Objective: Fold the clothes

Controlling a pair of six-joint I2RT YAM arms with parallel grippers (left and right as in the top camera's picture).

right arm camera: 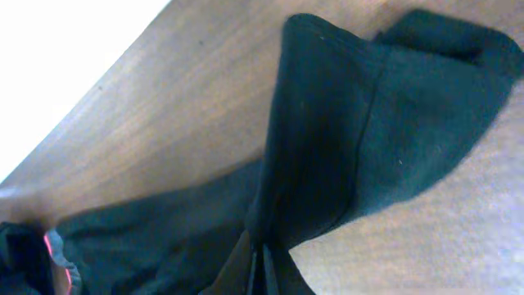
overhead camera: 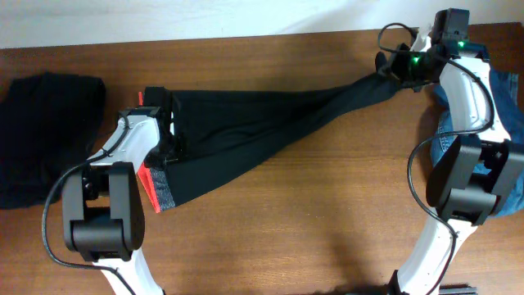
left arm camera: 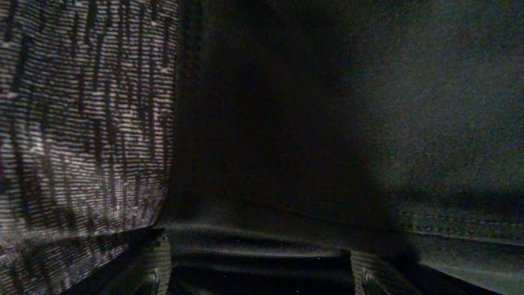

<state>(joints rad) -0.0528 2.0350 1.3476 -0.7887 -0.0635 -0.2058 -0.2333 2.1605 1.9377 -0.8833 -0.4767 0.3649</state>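
A black pair of pants (overhead camera: 246, 131) lies stretched across the table from lower left to upper right. Its grey waistband with red trim (overhead camera: 155, 187) is at the left, and shows as grey knit in the left wrist view (left arm camera: 74, 123). My left gripper (overhead camera: 168, 123) presses down on the waist end. Its fingers stand wide apart with black cloth between them (left arm camera: 258, 274). My right gripper (overhead camera: 393, 65) is shut on the leg end at the upper right. The fingers pinch a fold of the black cloth (right arm camera: 255, 270), and the cuff (right arm camera: 426, 98) spreads beyond them.
A heap of black clothing (overhead camera: 45, 131) lies at the far left edge. Blue denim clothes (overhead camera: 508, 123) lie at the far right under the right arm. The table's back edge meets a white wall (overhead camera: 246, 16).
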